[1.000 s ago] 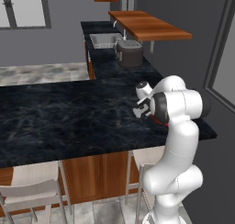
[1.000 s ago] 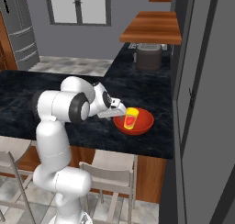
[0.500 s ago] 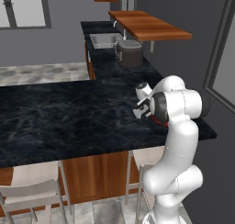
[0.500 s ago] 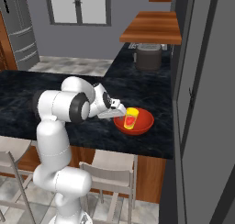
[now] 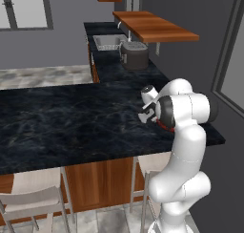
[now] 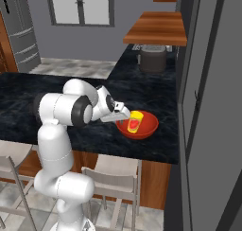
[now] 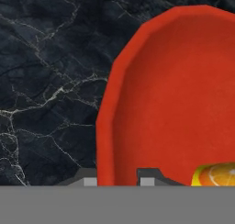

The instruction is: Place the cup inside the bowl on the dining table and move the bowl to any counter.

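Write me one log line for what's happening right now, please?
cup: upright inside bowl | bowl: on dining table | gripper: at bowl's near rim, jaws straddling it | move to counter: not done

The robot's own white arm hides most of the shallow red bowl [image 5: 164, 126] from the left. Up close, the small yellow cup [image 7: 215, 175] is cut off at the bottom edge.

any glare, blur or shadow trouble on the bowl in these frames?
Hand view: bowl sharp, flat even red, faint shading along its rim, no glare. Right base view: cup inside it crisp, soft shadow on the dining table. Left base view: arm blocks the bowl.
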You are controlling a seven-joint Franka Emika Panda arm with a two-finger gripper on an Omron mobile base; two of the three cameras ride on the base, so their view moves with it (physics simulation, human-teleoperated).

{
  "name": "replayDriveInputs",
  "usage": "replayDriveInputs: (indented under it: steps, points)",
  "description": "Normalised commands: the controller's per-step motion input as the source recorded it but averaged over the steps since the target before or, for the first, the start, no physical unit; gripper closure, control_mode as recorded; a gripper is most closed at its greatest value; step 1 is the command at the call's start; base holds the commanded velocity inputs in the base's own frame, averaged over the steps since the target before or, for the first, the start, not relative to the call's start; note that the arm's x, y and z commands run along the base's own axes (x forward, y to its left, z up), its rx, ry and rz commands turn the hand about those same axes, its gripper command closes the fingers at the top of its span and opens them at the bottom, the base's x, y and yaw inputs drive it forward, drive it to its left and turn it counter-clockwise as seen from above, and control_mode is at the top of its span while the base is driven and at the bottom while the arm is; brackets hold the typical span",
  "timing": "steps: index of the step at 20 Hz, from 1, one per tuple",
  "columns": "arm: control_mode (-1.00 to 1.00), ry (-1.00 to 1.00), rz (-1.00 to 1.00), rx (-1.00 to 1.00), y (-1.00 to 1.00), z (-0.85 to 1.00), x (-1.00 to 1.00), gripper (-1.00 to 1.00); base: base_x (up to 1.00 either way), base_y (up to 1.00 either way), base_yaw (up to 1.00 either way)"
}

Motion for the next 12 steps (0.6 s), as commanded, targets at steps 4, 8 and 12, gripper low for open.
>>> replayDriveInputs:
  steps: [4,8,12]
  points:
    - [-1.00,0.00,0.00,0.00,0.00,0.00,0.00,1.00,0.00,0.00,0.00]
    - [-1.00,0.00,0.00,0.00,0.00,0.09,0.00,1.00,0.00,0.00,0.00]
    - [-1.00,0.00,0.00,-0.03,0.00,0.12,0.00,1.00,0.00,0.00,0.00]
